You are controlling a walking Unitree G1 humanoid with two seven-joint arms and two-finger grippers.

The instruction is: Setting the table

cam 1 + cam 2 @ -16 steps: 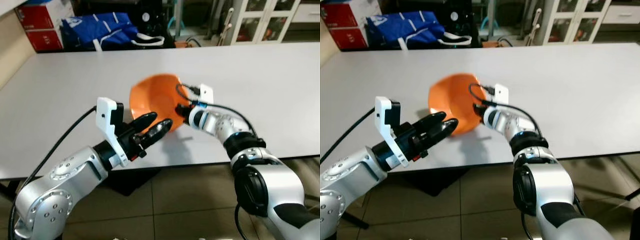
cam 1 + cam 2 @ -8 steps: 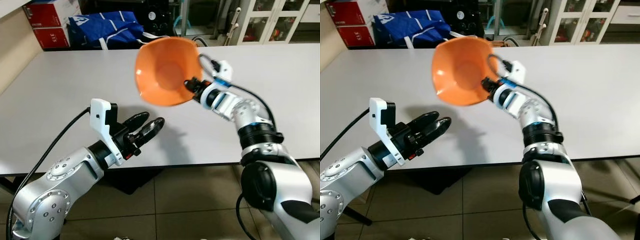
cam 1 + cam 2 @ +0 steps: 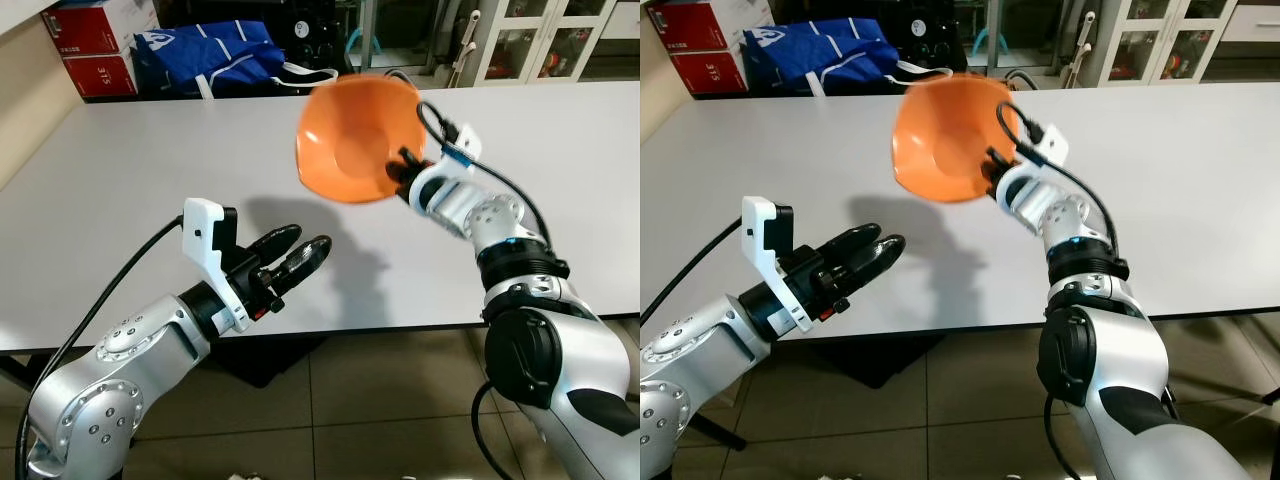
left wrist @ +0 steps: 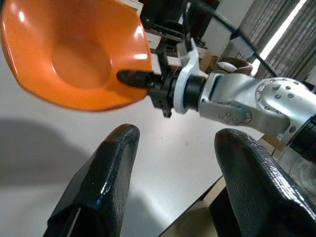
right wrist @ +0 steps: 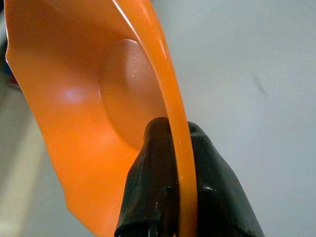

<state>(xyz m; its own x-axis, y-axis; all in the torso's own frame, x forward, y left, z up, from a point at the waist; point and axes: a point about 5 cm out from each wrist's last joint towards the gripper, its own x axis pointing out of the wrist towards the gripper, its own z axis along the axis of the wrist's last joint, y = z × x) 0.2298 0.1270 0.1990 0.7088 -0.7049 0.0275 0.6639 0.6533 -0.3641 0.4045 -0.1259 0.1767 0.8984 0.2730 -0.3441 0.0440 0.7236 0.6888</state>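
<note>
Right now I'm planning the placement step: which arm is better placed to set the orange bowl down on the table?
Right. The right gripper already pinches the orange bowl by its rim, holding it tilted above the white table. The left gripper is open and holds nothing, low near the table's front edge.

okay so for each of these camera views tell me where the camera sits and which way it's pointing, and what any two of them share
Left eye view: on the head, looking forward and down at the table; both arms show, the right gripper holding up the bowl.
Right eye view: the same scene from the other eye.
Left wrist view: along the open left gripper, toward the bowl and right arm.
Right wrist view: along the right gripper's fingers, pinching the bowl's rim.
All four views share the bowl.
</note>
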